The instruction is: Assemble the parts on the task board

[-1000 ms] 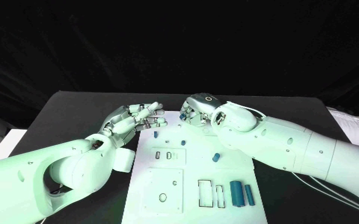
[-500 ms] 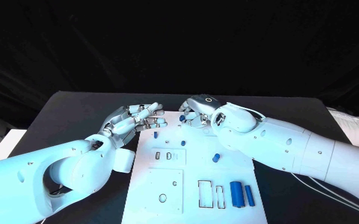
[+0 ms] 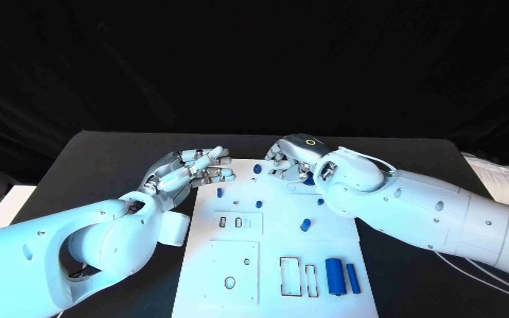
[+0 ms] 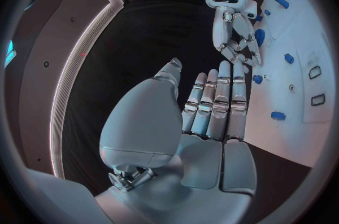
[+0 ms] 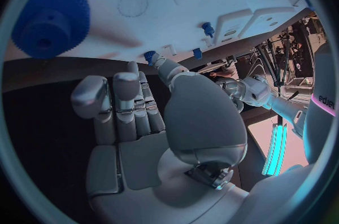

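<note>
The white task board (image 3: 278, 241) lies in the middle of the table. My right hand (image 3: 293, 157) hovers over its far edge, fingers loosely bent downward and holding nothing. A blue gear (image 5: 53, 15) lies on the board under its palm. A small blue part (image 3: 258, 168) stands free to the left of that hand. My left hand (image 3: 191, 170) hangs at the board's far left corner, its straight fingers (image 4: 215, 102) side by side and empty. More blue parts sit on the board: a peg (image 3: 221, 192), a peg (image 3: 259, 203), a piece (image 3: 305, 224).
Two long blue bars (image 3: 335, 275) lie at the board's near right, beside rectangular slots (image 3: 290, 274). A square plate with a hole (image 3: 230, 281) takes the near left. Black table (image 3: 106, 163) surrounds the board.
My right hand has moved to the right, away from the small blue part that was at its fingertips; the part now stands alone. The left hand has hardly moved.
</note>
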{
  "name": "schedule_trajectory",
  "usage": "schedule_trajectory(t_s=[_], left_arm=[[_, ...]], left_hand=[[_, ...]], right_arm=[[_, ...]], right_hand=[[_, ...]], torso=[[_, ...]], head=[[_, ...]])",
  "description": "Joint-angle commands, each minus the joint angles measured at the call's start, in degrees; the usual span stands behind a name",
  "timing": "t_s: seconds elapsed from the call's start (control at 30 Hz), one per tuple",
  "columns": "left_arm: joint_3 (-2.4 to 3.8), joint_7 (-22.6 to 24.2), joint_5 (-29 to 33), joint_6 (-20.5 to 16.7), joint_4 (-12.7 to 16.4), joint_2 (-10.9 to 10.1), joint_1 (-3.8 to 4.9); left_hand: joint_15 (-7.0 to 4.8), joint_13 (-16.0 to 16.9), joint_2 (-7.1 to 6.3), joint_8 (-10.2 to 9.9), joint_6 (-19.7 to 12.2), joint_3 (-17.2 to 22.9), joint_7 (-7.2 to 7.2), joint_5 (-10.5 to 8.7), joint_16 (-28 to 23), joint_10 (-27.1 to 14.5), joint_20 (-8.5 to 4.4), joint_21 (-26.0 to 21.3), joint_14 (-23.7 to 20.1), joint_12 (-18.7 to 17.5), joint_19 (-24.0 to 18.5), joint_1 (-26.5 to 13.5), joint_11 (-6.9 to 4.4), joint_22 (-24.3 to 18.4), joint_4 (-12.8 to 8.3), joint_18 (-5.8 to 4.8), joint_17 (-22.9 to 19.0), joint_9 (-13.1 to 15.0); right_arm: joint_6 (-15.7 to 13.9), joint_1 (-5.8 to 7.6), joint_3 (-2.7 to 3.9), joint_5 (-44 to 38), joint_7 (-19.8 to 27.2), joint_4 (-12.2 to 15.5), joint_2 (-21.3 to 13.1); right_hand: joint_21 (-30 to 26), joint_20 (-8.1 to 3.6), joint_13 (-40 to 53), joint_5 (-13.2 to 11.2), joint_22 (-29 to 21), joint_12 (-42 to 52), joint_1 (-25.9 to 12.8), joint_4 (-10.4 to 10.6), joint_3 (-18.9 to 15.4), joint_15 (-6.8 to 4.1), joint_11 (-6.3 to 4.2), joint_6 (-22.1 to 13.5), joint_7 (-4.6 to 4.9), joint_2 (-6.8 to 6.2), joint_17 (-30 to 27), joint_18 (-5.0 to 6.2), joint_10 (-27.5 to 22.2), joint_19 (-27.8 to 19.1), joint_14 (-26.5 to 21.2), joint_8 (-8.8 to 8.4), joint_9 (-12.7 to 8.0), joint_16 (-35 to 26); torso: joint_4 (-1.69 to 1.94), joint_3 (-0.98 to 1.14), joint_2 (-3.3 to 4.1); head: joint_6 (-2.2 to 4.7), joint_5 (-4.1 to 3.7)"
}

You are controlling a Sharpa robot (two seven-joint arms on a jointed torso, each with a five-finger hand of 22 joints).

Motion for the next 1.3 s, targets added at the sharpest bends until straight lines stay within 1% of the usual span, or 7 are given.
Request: schedule_trajectory(t_s=[0.03,0.23,0.33,0.4,0.47,0.67,1.3], left_arm=[[0.04,0.29,0.41,1.23,0.05,-0.13,0.08],[0.04,0.24,0.50,1.36,-0.26,-0.05,0.08],[0.03,0.23,0.64,1.46,-0.42,0.01,0.07],[0.03,0.23,0.71,1.52,-0.51,0.02,0.07],[0.03,0.26,0.75,1.63,-0.57,0.04,0.07],[0.03,0.25,0.81,1.82,-0.71,0.10,0.07],[0.03,0.16,0.82,2.05,-0.93,0.24,0.06]], left_hand=[[0.17,-0.05,0.52,-0.17,-0.09,0.05,0.50,-0.12,-0.20,-0.29,0.21,-0.30,-0.20,-0.26,0.01,0.11,0.05,-0.07,-0.36,0.65,0.09,-0.05],[0.18,-0.05,0.53,-0.21,-0.12,0.04,0.52,-0.13,-0.24,-0.33,0.22,-0.32,-0.21,-0.29,0.00,0.13,0.07,-0.09,-0.39,0.65,0.11,-0.05],[0.18,-0.05,0.53,-0.21,-0.12,0.04,0.52,-0.13,-0.24,-0.33,0.22,-0.32,-0.21,-0.29,0.00,0.13,0.07,-0.09,-0.39,0.65,0.11,-0.05],[0.18,-0.05,0.53,-0.21,-0.12,0.04,0.52,-0.13,-0.24,-0.33,0.22,-0.32,-0.21,-0.29,0.00,0.13,0.07,-0.09,-0.39,0.65,0.11,-0.05],[0.18,-0.05,0.53,-0.21,-0.12,0.04,0.52,-0.13,-0.24,-0.33,0.22,-0.32,-0.21,-0.29,0.00,0.13,0.07,-0.09,-0.39,0.65,0.11,-0.05],[0.19,-0.05,0.54,-0.23,-0.12,0.03,0.51,-0.13,-0.26,-0.33,0.23,-0.33,-0.21,-0.30,-0.01,0.13,0.07,-0.10,-0.41,0.65,0.12,-0.05],[0.19,-0.04,0.54,-0.24,-0.12,0.03,0.51,-0.13,-0.27,-0.33,0.23,-0.33,-0.21,-0.30,-0.01,0.13,0.07,-0.11,-0.42,0.65,0.12,-0.04]], right_arm=[[0.16,0.50,0.21,4.73,-2.30,3.27,-3.37],[4.13,1.34,0.37,11.88,-5.88,7.25,-9.44],[5.72,1.51,0.40,13.33,-7.38,8.08,-11.20],[6.59,1.55,0.41,13.30,-8.14,8.33,-11.87],[7.14,1.55,0.41,12.84,-8.76,8.43,-12.25],[8.47,1.40,0.41,12.27,-9.90,7.46,-12.21],[8.52,0.47,0.40,12.96,-9.61,3.73,-8.60]], right_hand=[[2.00,-0.58,1.56,0.73,3.05,2.55,0.54,0.08,0.21,-0.80,-1.29,0.81,-0.56,-0.57,3.18,-0.50,5.46,1.45,1.11,0.23,0.05,2.80],[7.46,-2.44,12.15,1.20,11.60,12.94,-0.44,2.08,-3.58,-2.49,-3.25,0.95,-2.16,-2.80,16.04,-2.10,12.25,4.92,2.92,0.12,-0.17,13.58],[9.63,-2.41,32.62,2.12,15.15,31.85,-0.13,3.46,-7.19,-2.23,-3.56,0.32,-2.22,-2.54,25.73,-2.71,11.19,6.04,3.90,0.08,-0.23,21.19],[10.46,-1.90,45.78,2.42,16.50,43.84,0.32,4.82,-10.98,-2.35,-3.18,-0.50,-1.59,-3.07,30.19,-2.99,9.67,6.43,4.10,0.09,-0.21,24.54],[10.94,-1.94,54.44,2.85,17.37,52.18,0.68,6.40,-12.96,-1.65,-2.80,-0.89,-1.80,-2.19,32.56,-3.02,10.38,6.66,4.26,0.21,-0.19,26.18],[12.25,-1.18,73.29,3.43,19.72,70.85,2.80,10.32,-17.09,-1.10,-2.00,-1.68,-1.19,-1.91,37.33,-3.47,13.77,7.43,4.84,0.89,-0.09,29.33],[13.13,-0.90,77.04,4.97,21.36,74.60,4.32,11.06,-17.23,-0.90,-1.73,-1.70,-1.06,-0.74,40.07,-3.78,14.96,8.05,5.35,1.54,0.01,31.06]], torso=[[-0.43,-0.07,-0.19],[-0.96,-0.17,-0.41],[-1.30,-0.12,-0.42],[-1.46,-0.03,-0.39],[-1.50,0.01,-0.36],[-1.22,-0.14,-0.33],[-1.23,-0.18,-0.30]], head=[[0.17,-0.13],[0.41,-0.40],[0.48,-0.30],[0.46,-0.18],[0.42,-0.17],[0.30,-0.57],[-0.06,-0.23]])
